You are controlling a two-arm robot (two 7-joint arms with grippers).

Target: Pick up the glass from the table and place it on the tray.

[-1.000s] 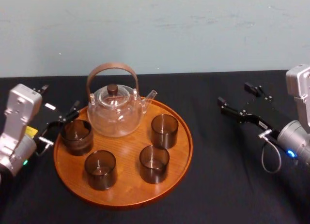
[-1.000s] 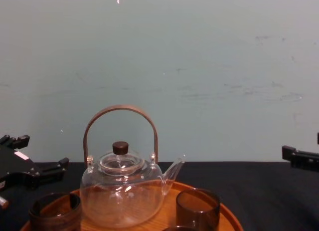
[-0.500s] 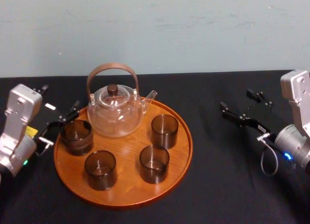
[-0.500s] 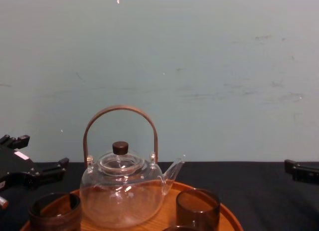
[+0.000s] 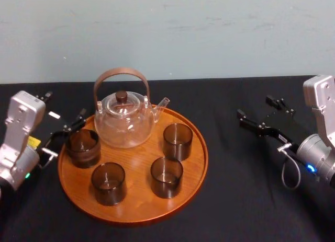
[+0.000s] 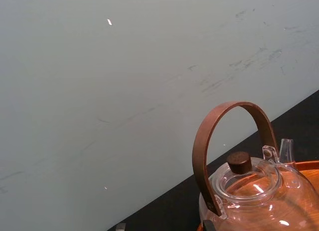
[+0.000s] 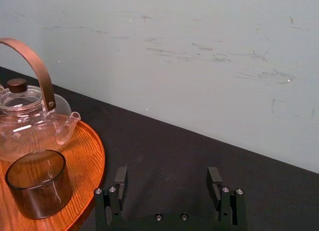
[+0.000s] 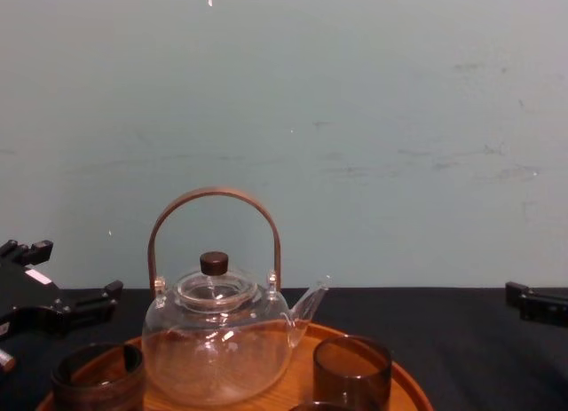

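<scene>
Several smoky dark glasses stand on the round wooden tray (image 5: 196,169). One glass (image 5: 82,147) is at its left rim, two (image 5: 109,183) (image 5: 166,176) are at the front and one (image 5: 178,141) is on the right. My left gripper (image 5: 63,108) is open, just behind and left of the left-rim glass (image 8: 98,375), with nothing between its fingers. My right gripper (image 5: 257,109) hangs open over the black cloth, well right of the tray. In the right wrist view its fingers (image 7: 121,180) stand apart, with a glass (image 7: 39,188) and the tray (image 7: 92,156) off to their left.
A clear glass teapot (image 5: 124,119) with a brown hoop handle stands at the back of the tray and rises above the glasses (image 8: 217,340). A black cloth (image 5: 235,200) covers the table. A pale wall runs close behind its far edge.
My right arm has drawn back to the right and lowered a little, mostly in the first half second. The left gripper, glasses and teapot have not moved.
</scene>
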